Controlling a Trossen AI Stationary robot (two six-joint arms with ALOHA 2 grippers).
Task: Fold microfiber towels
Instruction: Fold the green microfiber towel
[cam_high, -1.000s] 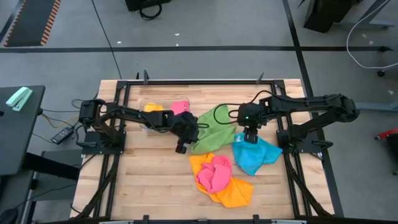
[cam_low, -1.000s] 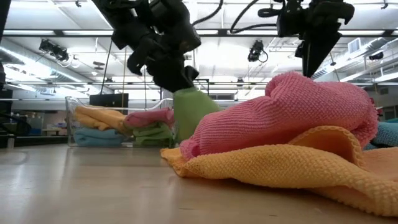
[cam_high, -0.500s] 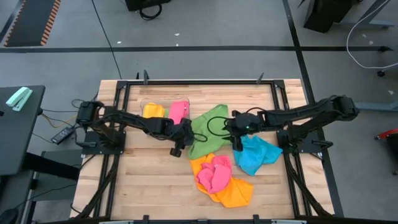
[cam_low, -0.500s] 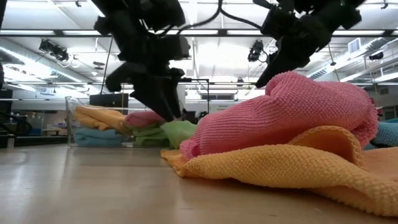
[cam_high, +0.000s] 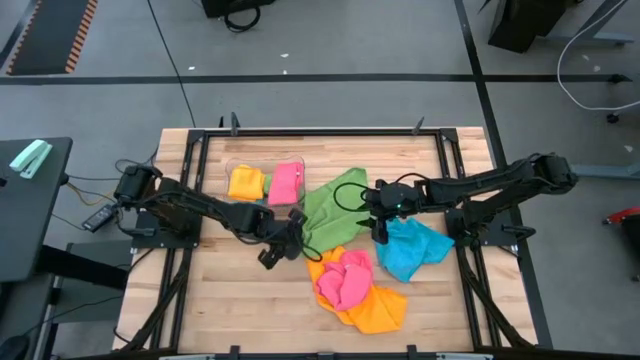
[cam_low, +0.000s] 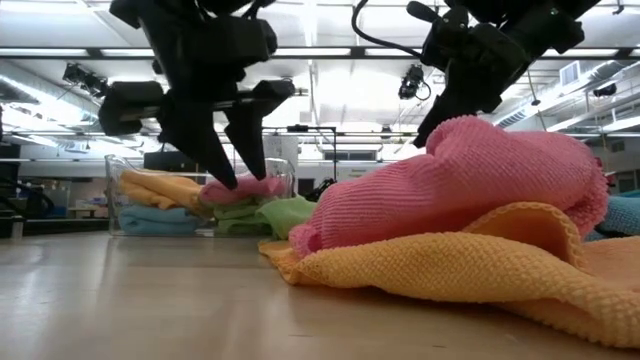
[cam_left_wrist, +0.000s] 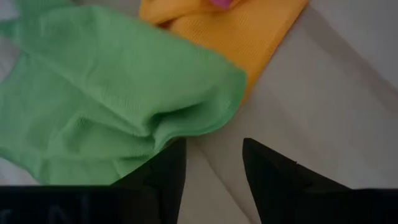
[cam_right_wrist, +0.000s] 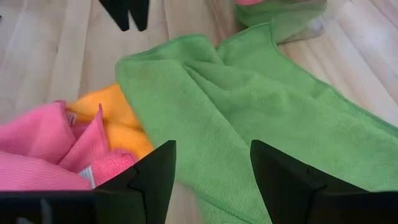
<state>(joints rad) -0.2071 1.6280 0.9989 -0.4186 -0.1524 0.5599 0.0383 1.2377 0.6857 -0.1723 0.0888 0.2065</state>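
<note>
So both grippers sat empty by the green towel (cam_high: 335, 203)

Left gripper (cam_high: 272, 255) and right gripper (cam_high: 381, 234) had fingers apart; grabbing low could've snagged the orange towel (cam_high: 375, 308) underneath too

Even, bright overhead light fills the high view, with only short soft shadows beside the cloths on the pale wooden table (cam_high: 230, 290). In the low view, the ceiling light strips (cam_low: 330, 70) along the upper part of the frame glare white, the arms stand as dark silhouettes against them, and the table in the lower foreground is soft and out of focus. The left wrist view is blurred throughout, its green towel (cam_left_wrist: 112, 99) smeared at the edges, while the right wrist view is sharp and evenly lit.
</note>
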